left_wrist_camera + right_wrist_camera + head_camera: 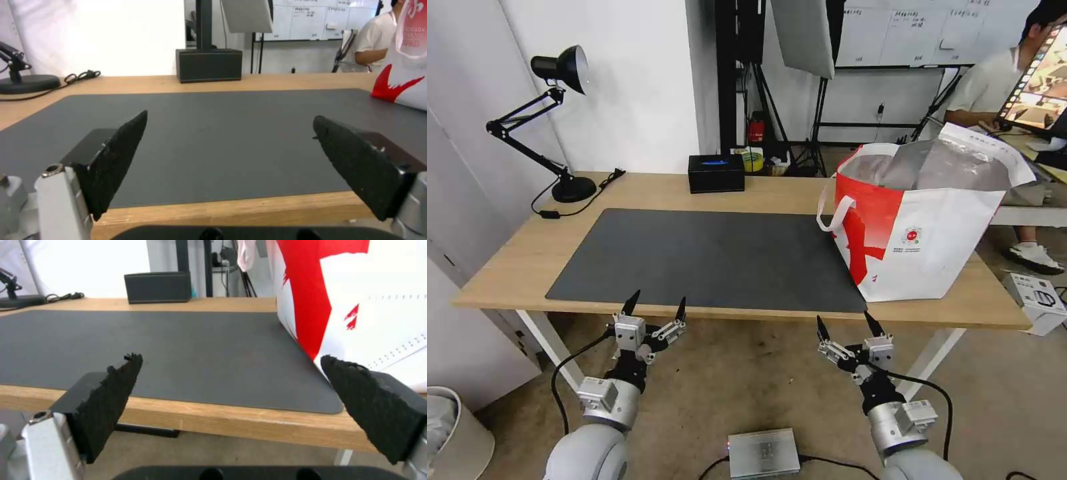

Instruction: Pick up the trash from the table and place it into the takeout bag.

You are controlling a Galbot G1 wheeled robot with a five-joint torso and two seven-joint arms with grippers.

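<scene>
On the right end of the long light-wood desk (527,260) stands the large boxy red-and-white takeout bag (924,230), upright, mouth open, silver foil lining exposed, one white strap handle hanging at its left side. Its near left corner rests on the right edge of the large dark grey mat (707,260).

Left gripper (655,308): held just off the desk's near edge, below the mat's near left part, black fingers spread wide, nothing between them. The bag is well apart from it, off to the robot's right.

Right gripper (846,325): held just off the near edge, below the mat's near right corner, fingers spread wide, nothing held. The bag stands just beyond and to the right of this gripper, not touching it.

Far edge of desk: small black box (716,173) at centre; black desk lamp (554,113) at the far left corner, cord trailing beside its base.

Head view: gives the bag's open top and foil interior, and both arms together.

Left wrist view: left gripper (229,156) over the mat (222,133), with a red-and-white corner of the bag (402,90) at the frame edge; box (209,65) behind.

Right wrist view: right gripper (231,386) at the desk edge, bag wall (356,306) close beside one finger pad (369,400), printed red marks legible.
</scene>
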